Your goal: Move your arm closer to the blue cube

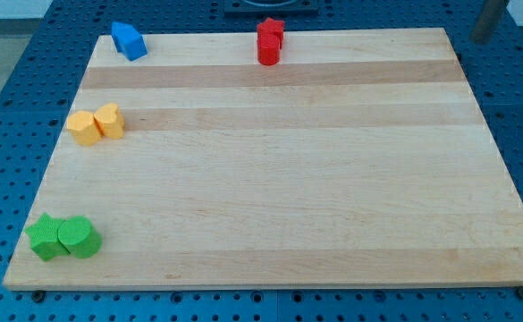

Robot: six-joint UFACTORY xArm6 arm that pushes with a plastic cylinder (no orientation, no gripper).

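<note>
**Blue cube at the top left, tip at the top right**

The wooden board [279, 170] fills the view. My tip shows as a grey shape at the top right corner, far to the right of the blue cube [129, 40], which sits tilted on the board's top left corner.

We see the blue cube [129, 40] in the upper left of the frame, sitting on the wooden board [279, 179] right at its top left corner, close to both the top edge and the left edge. It is a small solid bright blue block, turned at an angle to the board's edges so that one corner faces us. It rests flat, touching a triangular blue block at its left.
</note>
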